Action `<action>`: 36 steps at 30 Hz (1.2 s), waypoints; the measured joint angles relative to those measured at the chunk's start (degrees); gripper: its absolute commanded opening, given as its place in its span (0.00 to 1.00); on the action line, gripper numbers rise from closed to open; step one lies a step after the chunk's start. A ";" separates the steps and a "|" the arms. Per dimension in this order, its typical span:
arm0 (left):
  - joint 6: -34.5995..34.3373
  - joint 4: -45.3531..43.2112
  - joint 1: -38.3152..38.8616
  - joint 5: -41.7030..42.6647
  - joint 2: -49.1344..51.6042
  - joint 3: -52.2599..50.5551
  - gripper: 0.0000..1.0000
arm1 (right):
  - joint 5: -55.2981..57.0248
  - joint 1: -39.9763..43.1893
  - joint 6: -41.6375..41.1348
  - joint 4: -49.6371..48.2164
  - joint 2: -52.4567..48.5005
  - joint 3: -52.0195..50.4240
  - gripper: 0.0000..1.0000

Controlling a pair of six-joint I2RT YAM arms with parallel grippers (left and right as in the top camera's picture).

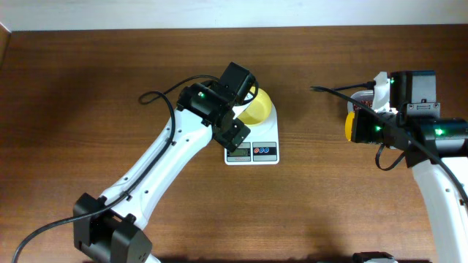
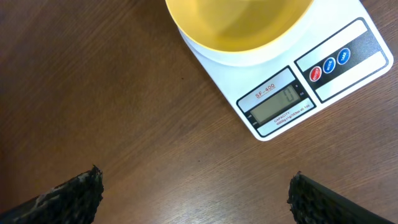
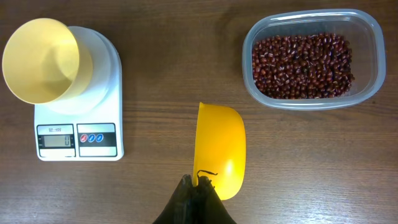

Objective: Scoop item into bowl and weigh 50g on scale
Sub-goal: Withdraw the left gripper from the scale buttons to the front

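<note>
Two arms are out. Nearest, the right gripper [image 3: 191, 193] pinches the end of an empty yellow scoop [image 3: 221, 149] over the desk [image 3: 161, 62]. Scooping looks not yet begun, so it should next dip into the beans [image 3: 303, 65] in the clear container [image 3: 372, 37] beyond. The left gripper [image 2: 194, 186], spread wide, hovers by the scale [image 2: 351, 18], whose pale yellow bowl [image 2: 239, 25] looks empty. The scoop's handle is hidden.

Overhead straight down, far; wrist views downward — left nearest — all three share scale [image 1: 252, 152].
</note>
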State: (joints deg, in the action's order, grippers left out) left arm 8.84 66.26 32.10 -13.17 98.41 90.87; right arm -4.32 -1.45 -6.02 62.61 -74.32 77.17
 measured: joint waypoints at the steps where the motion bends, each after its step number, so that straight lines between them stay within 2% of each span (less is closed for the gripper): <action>1: 0.00 0.00 0.00 0.02 0.00 0.00 0.99 | 0.00 0.00 0.04 0.02 0.00 0.00 0.04; 16: 0.00 0.00 0.00 0.02 0.00 0.00 0.99 | -2.40 0.00 1.53 1.55 -0.85 0.00 0.04; 18: 0.15 -3.98 0.00 0.17 0.00 0.00 0.99 | -2.40 0.00 1.53 1.70 -0.87 0.00 0.04; 23: 0.39 -8.17 -0.04 8.74 0.00 0.00 0.99 | -2.40 0.00 1.53 1.68 -0.90 0.00 0.04; 27: 4.50 -10.03 -0.04 13.00 -1.60 0.00 0.99 | -2.40 0.00 1.60 1.68 -0.90 0.00 0.04; 33: 6.64 -11.21 -2.01 17.25 -10.58 -0.33 0.99 | -2.40 0.00 1.57 0.39 -0.90 0.00 0.04; 36: 6.97 -12.17 -5.31 18.75 -15.54 -6.34 0.99 | -2.38 0.00 1.66 0.26 -0.90 0.02 0.04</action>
State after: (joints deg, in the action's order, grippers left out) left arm 15.81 54.08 26.79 5.58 82.87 84.53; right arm -6.70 -1.45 -4.36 62.87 -75.22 77.19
